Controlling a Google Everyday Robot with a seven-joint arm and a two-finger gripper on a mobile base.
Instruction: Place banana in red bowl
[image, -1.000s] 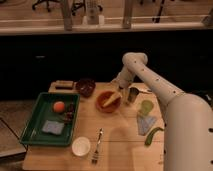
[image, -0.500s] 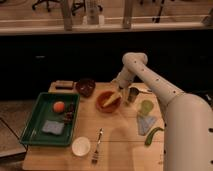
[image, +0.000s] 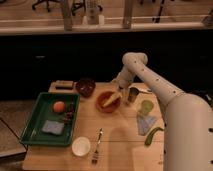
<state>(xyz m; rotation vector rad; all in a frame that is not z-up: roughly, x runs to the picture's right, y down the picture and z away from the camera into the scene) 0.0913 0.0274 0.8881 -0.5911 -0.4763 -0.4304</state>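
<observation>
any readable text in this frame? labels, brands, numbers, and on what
None readable.
No text shows on the red bowl, the banana lying in it, or the gripper just above the bowl's right rim.
The green tray, white bowl, dark bowl and metal cup carry no visible marking.
The flat object at the table's back left is too blurred to tell.

Pale yellow banana (image: 114, 97), small, slightly curved, lies tilted across right rim of red bowl (image: 103, 103). Bowl round, shallow, upright, frame centre. Gripper (image: 120, 90) just above banana.
</observation>
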